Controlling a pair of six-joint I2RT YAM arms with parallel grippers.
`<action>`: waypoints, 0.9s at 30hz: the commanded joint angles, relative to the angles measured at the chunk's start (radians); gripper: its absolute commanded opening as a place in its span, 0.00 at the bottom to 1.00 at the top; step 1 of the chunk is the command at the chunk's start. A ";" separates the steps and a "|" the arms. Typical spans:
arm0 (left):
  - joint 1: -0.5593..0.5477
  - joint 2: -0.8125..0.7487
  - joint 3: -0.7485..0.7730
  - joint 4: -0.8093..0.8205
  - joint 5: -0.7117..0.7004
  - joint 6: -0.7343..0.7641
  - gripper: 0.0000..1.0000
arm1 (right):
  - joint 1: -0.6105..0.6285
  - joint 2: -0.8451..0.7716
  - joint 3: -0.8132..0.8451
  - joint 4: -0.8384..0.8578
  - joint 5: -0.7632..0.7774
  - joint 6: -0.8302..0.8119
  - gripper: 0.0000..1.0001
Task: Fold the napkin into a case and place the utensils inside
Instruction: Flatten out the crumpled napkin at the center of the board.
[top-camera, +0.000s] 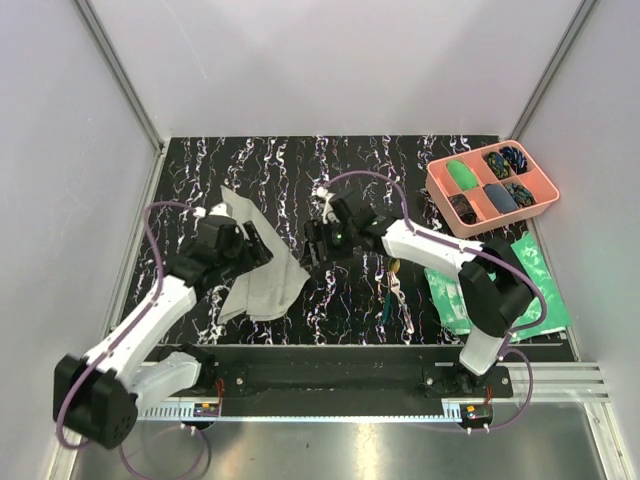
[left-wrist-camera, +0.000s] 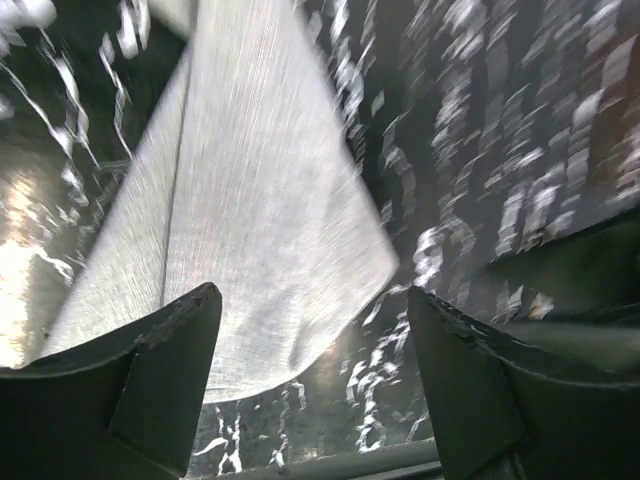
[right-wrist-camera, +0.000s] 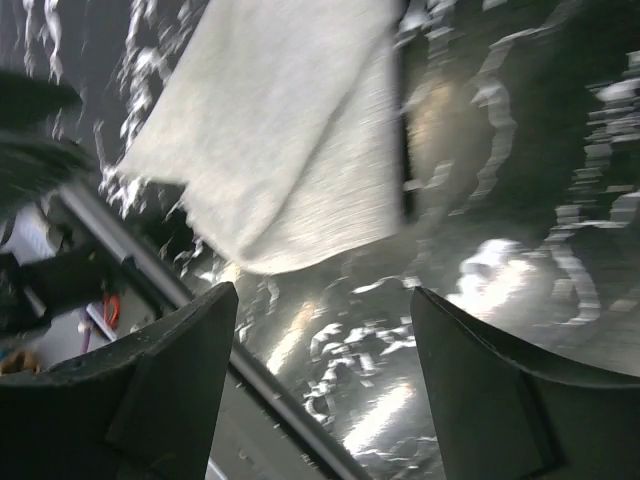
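Two black claws stand spread wide with nothing between their fingers: the left gripper (left-wrist-camera: 312, 295) over the plain light-grey cloth napkin (top-camera: 265, 290), the right gripper (right-wrist-camera: 322, 295) just off its three o'clock edge. The napkin lies loosely folded at nine o'clock on the black, white-veined tabletop (top-camera: 330, 170). What seem to be the slender teal- and brown-handled utensils (top-camera: 388, 298) lie at its four o'clock, apart from it.

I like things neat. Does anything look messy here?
Yes: the napkin lies crooked, left of the middle, loosely folded, with a flap sticking out at its far end. It is not folded neatly.
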 joint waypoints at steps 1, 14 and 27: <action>0.005 0.080 -0.035 0.044 0.051 -0.026 0.72 | -0.033 -0.039 0.012 0.014 -0.011 -0.043 0.76; 0.011 -0.265 -0.184 -0.247 -0.257 -0.365 0.45 | 0.196 0.145 0.165 0.048 0.116 -0.095 0.62; 0.012 -0.624 0.146 -0.566 -0.710 -0.312 0.46 | 0.421 0.418 0.514 -0.134 0.359 -0.107 0.48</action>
